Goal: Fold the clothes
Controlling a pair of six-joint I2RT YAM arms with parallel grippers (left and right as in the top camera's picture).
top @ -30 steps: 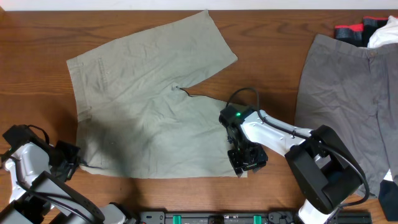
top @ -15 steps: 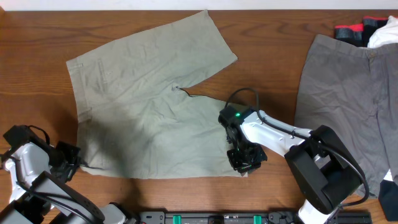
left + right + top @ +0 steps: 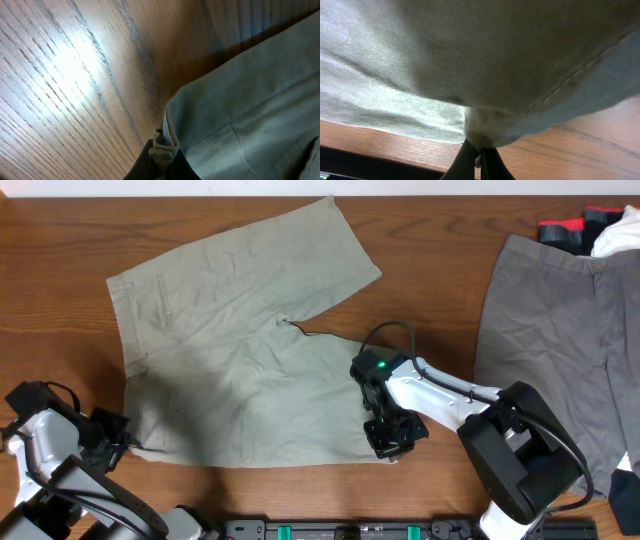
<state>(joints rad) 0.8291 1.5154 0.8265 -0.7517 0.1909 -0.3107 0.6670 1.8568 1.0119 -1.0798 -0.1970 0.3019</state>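
On the wooden table (image 3: 430, 280), the khaki shorts (image 3: 230, 350) lie spread flat, no fold made yet. Its left gripper (image 3: 161, 152) pinches the near waistband corner; the right gripper (image 3: 479, 150) is clamped on the near leg-hem corner. At right the grey shorts (image 3: 560, 340) lie unfolded, red, black and white items (image 3: 590, 225) behind them; all folding remains.

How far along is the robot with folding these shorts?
Done: nothing folded; the beige shorts lie flat. In hand: the left gripper and right gripper each pinch a near corner of them. Left: every fold, plus the grey shorts, untouched at the right.
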